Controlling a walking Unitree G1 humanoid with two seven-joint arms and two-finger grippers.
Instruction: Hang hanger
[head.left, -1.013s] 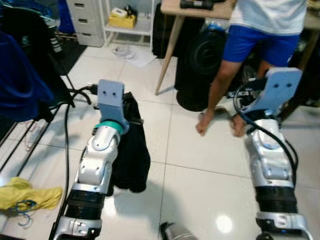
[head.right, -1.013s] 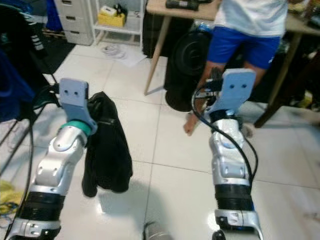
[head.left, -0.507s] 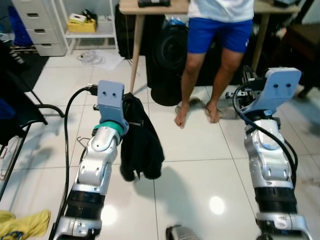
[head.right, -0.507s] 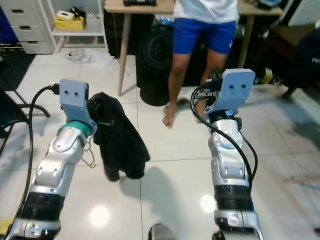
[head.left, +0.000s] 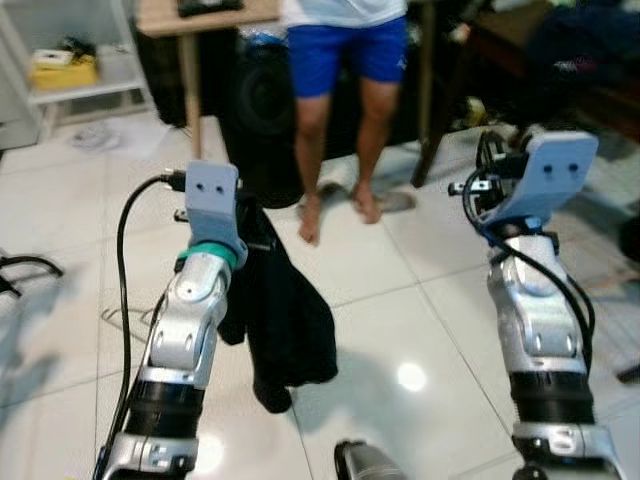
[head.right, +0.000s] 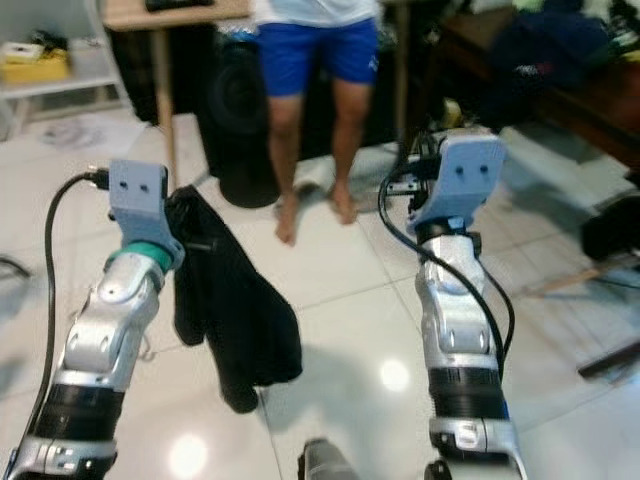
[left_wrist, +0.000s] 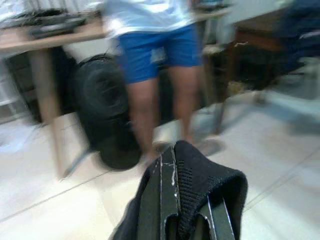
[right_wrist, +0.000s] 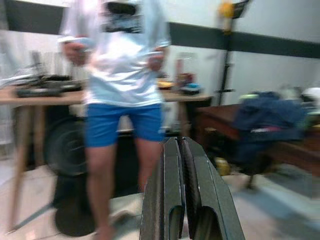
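Setting: lived-in home room. White tiled floor, wooden table, clothes-piled bench, barefoot person.

Two silver arms with black cuffs, blue-grey wrist plates, a teal ring, looping black cables.

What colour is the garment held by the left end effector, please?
Black; the garment shows best in the right eye view.

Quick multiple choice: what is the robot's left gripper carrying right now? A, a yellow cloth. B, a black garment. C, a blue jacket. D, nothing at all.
B: the left gripper has its fingers closed on a black garment, which hangs down beside the left arm above the tiled floor.
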